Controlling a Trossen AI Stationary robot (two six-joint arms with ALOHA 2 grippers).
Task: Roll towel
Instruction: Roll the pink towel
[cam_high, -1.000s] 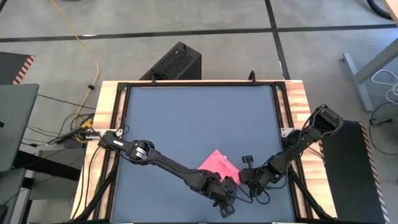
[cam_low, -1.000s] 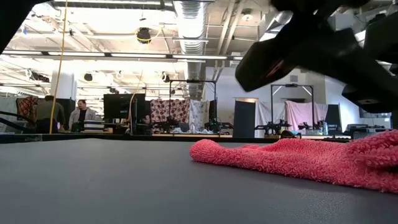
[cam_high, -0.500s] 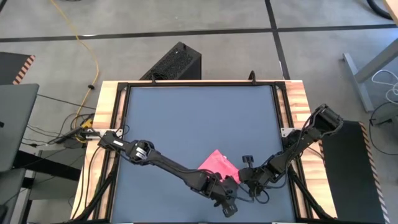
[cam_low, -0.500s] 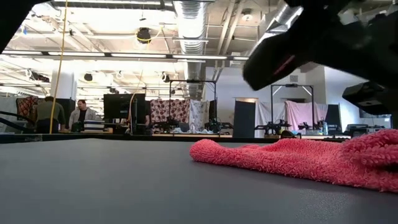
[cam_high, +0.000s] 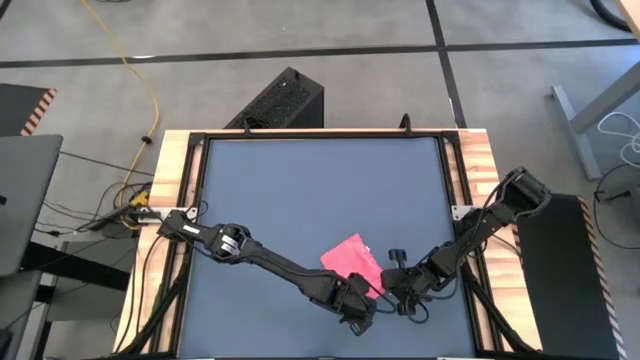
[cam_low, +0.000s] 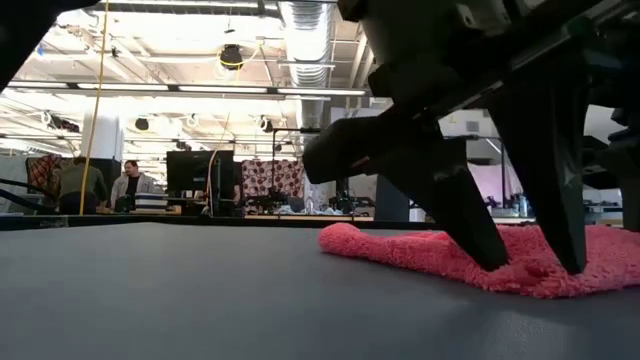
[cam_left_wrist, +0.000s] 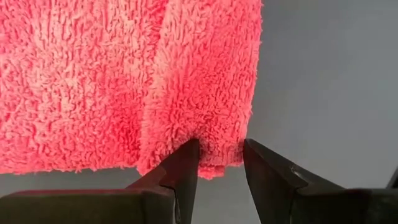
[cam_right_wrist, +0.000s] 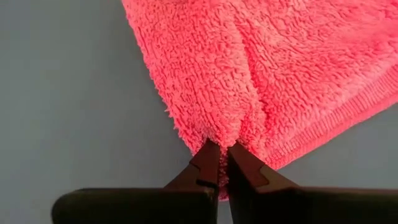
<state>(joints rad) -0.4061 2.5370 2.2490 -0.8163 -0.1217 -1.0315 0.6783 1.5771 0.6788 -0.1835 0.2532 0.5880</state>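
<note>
Closest to the near table edge, at the near hem of the pink towel (cam_high: 352, 262): left gripper (cam_left_wrist: 219, 163), tips down on the cloth, fingers (cam_left_wrist: 184, 167) standing a little apart with the edge of the terry between them (not pinched yet, cloth lying unsqueezed in the gap). In the low view, same two dark fingers planted in the towel's near edge like a fork. Just beside it, at the towel's near right corner: right gripper (cam_right_wrist: 219, 160), fingers nearly together and clamped on a thin ridge of the hem, pile creased upward from the pinch. Towel lying flat apart from the right gripper's pinch, spread away from the grippers, resting on the dark grey tabletop (cam_high: 300, 190) toward its near right part. No readable writing or brand on towel or grippers. Left arm (cam_high: 250, 255) stretched long and low from the left rail diagonally to the towel; right arm (cam_high: 480, 228) folded in from the right rail, elbow out past the table edge, wrist bent toward the towel. Beyond the towel, bare tabletop; farther still, in the room, two people (cam_low: 125, 185) by a dark monitor.
</note>
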